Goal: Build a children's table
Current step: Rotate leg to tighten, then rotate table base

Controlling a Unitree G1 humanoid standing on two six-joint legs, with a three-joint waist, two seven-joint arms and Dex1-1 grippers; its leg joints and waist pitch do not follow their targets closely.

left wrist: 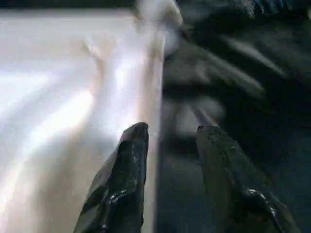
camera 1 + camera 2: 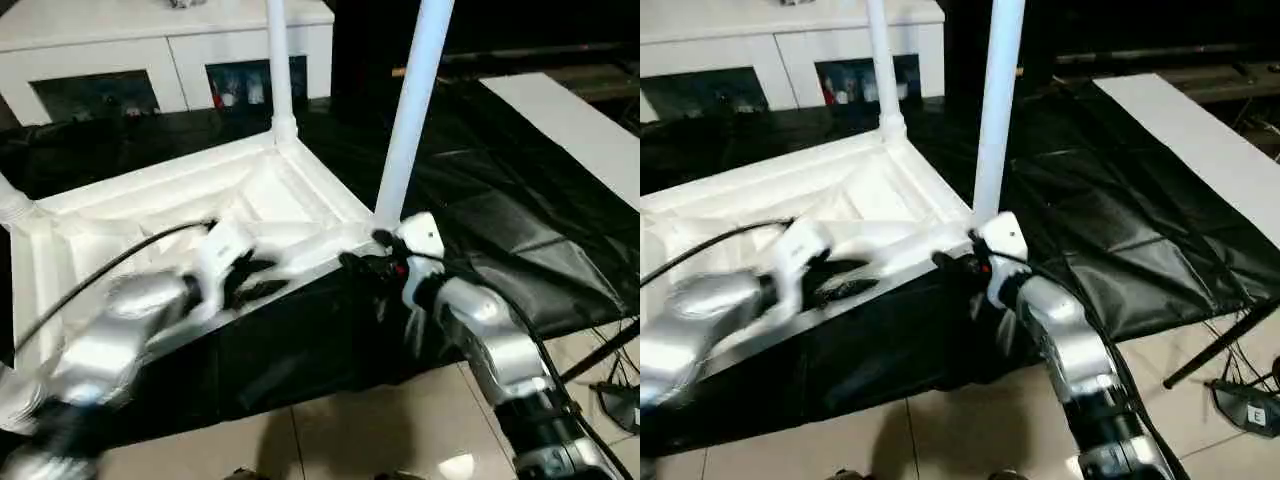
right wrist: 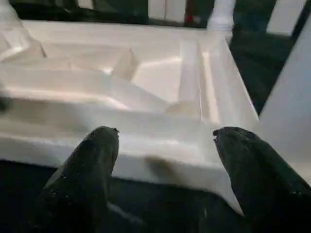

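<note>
The white tabletop (image 2: 150, 195) lies upside down on a black sheet, its ribbed underside facing up. One white leg (image 2: 279, 70) stands in the far corner socket and another leg (image 2: 412, 110) in the near right socket. A third leg's base (image 2: 12, 205) shows at the left edge. My left gripper (image 2: 255, 281) hovers at the tabletop's front rim, open, its fingers (image 1: 131, 160) apart beside the rim's edge. My right gripper (image 2: 362, 250) is open at the near right corner. Its fingers (image 3: 92, 160) point at the rim, with nothing between them and the leg (image 3: 291, 107) just beside.
A white cabinet (image 2: 150, 50) with glass-fronted compartments stands behind the tabletop. The black sheet (image 2: 480, 200) spreads to the right, where a white strip (image 2: 580, 130) lies. Tiled floor (image 2: 380, 420) is in front, with a dark stand leg (image 2: 600, 360) at the lower right.
</note>
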